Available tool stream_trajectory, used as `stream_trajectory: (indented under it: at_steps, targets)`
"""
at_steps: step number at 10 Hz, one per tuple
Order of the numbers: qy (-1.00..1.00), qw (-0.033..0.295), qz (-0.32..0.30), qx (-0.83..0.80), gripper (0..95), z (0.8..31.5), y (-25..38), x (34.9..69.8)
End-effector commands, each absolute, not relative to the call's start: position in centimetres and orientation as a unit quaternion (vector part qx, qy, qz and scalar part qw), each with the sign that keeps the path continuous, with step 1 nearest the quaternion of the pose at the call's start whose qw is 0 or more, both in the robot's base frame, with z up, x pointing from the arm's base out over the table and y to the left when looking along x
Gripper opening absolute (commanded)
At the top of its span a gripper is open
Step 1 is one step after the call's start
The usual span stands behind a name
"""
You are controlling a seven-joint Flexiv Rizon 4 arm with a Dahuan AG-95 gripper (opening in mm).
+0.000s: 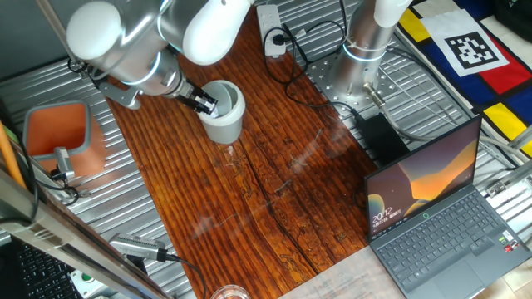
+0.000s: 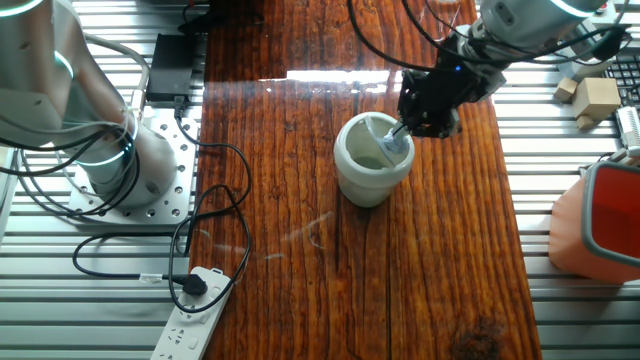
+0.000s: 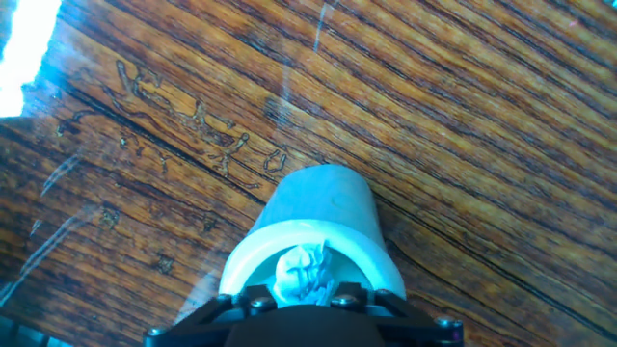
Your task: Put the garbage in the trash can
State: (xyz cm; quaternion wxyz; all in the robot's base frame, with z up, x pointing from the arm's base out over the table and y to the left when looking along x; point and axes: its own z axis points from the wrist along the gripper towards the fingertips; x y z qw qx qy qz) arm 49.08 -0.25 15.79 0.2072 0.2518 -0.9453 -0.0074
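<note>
I had the gripper [image 2: 402, 133] pinching the garbage [image 3: 303, 273] right over the trash can's [image 2: 372, 160] mouth, frame centre. Held it inside the rim so it would drop in.

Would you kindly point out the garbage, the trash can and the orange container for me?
garbage [image 3: 304, 273], hand view: middle of the crumpled wad.
trash can [image 2: 362, 177], the other fixed view: outer wall below the rim.
orange container [image 1: 93, 149], one fixed view: its right side wall.
</note>
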Motion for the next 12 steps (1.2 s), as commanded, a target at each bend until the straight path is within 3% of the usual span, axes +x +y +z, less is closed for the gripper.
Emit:
stream_trajectory:
  at_steps: [1,12]
  targets:
    - [-0.946,0.206,-0.007,0.252,0.0,15.65,-0.29,49.11]
    - [-0.947,0.2,-0.008,0.253,0.0,15.08,-0.7,49.22]
